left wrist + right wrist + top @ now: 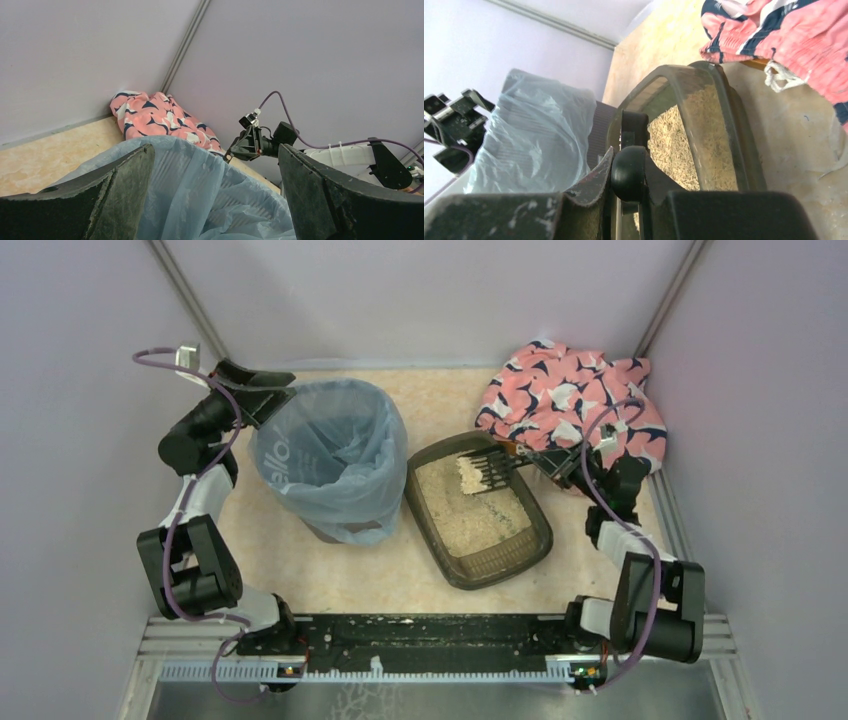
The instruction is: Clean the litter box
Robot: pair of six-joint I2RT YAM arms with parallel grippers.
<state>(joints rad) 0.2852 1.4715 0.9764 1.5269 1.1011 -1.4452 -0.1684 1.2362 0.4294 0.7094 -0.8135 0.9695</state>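
The right gripper (530, 460) is pinching the black scoop's (490, 472) handle, holding a litter clump (468, 475) over the litter box (500, 565) just ahead of its fingers, and any tilting toward the blue-lined bin (300, 490), where the spread-open left gripper (262, 398) is hovering, risks spilling granules.

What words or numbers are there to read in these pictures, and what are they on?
"ello" - pale letters running sideways on the blue bin bag; a fold may hide the start.
No writing shows on the litter box, the scoop or the patterned cloth.
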